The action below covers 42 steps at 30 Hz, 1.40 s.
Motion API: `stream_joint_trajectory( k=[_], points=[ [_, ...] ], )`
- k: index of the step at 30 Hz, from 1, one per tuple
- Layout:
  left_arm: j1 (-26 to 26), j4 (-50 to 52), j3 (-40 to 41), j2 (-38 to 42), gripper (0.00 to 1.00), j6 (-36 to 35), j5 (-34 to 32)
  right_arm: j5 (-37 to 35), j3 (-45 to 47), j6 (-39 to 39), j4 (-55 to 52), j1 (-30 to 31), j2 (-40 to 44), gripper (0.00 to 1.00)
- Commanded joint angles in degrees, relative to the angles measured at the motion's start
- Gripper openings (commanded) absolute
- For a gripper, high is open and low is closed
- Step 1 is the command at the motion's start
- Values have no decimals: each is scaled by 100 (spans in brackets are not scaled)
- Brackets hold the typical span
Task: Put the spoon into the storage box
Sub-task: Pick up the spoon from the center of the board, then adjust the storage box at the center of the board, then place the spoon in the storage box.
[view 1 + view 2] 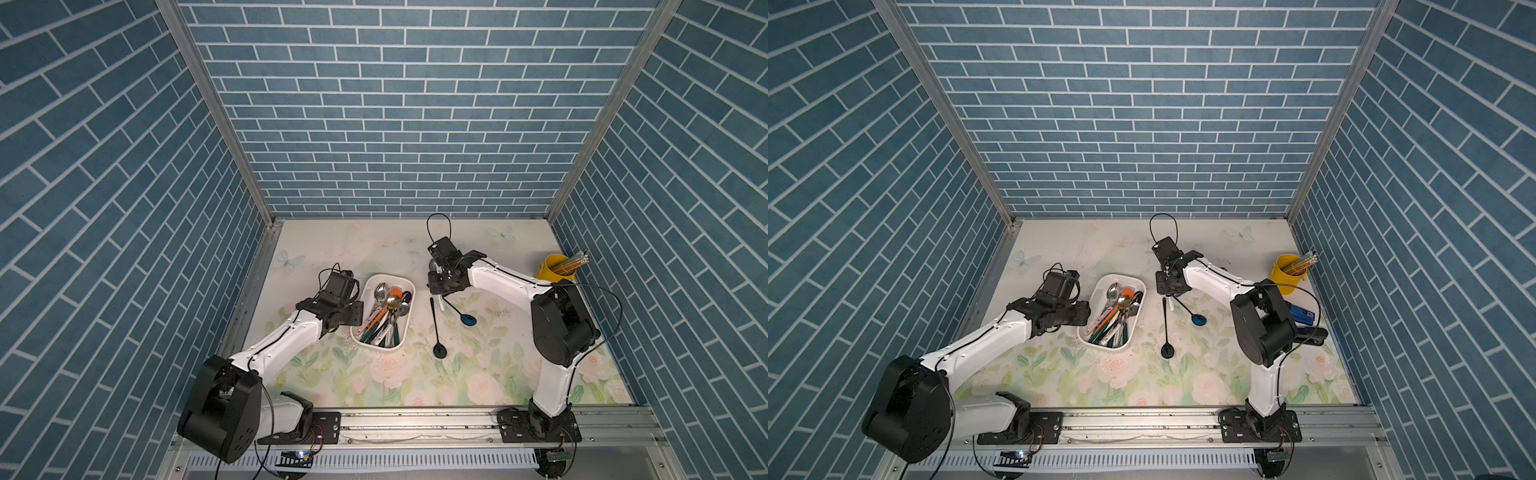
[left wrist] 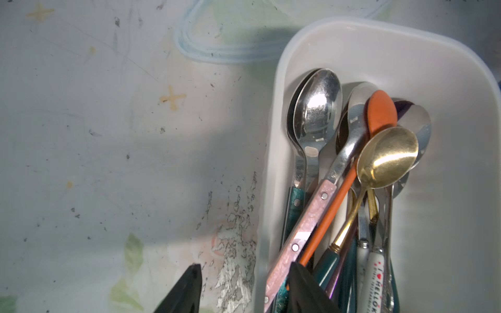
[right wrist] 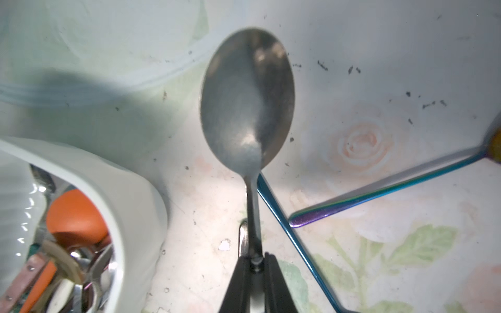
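My right gripper [image 3: 256, 260] is shut on the handle of a steel spoon [image 3: 247, 100], whose bowl hangs above the floral mat just right of the storage box [image 3: 130, 195]. In both top views this gripper [image 1: 438, 286] [image 1: 1167, 286] points down, with the spoon's pale handle end [image 1: 441, 305] poking out below it. The white storage box [image 1: 409, 316] [image 1: 1139, 309] holds several spoons. My left gripper [image 2: 246, 267] is open and straddles the box's left wall [image 2: 271, 162], one finger over the spoon handles and the other outside; it [image 1: 357, 312] holds nothing.
A black spoon [image 1: 436, 328] and a blue spoon [image 1: 461, 313] lie on the mat right of the box, under the right gripper. An iridescent handle [image 3: 379, 195] crosses near the blue one [image 3: 284, 216]. A yellow cup of pencils [image 1: 557, 268] stands at the far right.
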<state>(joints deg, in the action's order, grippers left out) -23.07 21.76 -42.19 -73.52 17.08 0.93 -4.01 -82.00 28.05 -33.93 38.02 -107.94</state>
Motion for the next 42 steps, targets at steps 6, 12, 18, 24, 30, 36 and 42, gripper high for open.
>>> stream_joint_trajectory(
  k=[6,12,18,24,30,36,42],
  points=[
    [78,-315,-27,-221,53,-22,919,340,-621,24,-279,225,166,0],
    [70,-411,153,-217,47,147,1378,701,-857,241,-279,454,149,0],
    [0,-767,491,-43,45,673,1946,977,-907,441,-180,712,35,0],
    [-299,-929,561,21,44,1132,2087,1111,-696,611,-107,947,-60,0],
    [-437,-948,608,63,45,1288,1929,1192,-350,803,-50,1148,-15,0],
    [-441,-763,548,338,47,1254,1589,1300,63,982,18,1314,-36,0],
    [-439,-531,414,485,49,1075,1243,1223,152,1020,-16,1365,-159,0]
  ],
)
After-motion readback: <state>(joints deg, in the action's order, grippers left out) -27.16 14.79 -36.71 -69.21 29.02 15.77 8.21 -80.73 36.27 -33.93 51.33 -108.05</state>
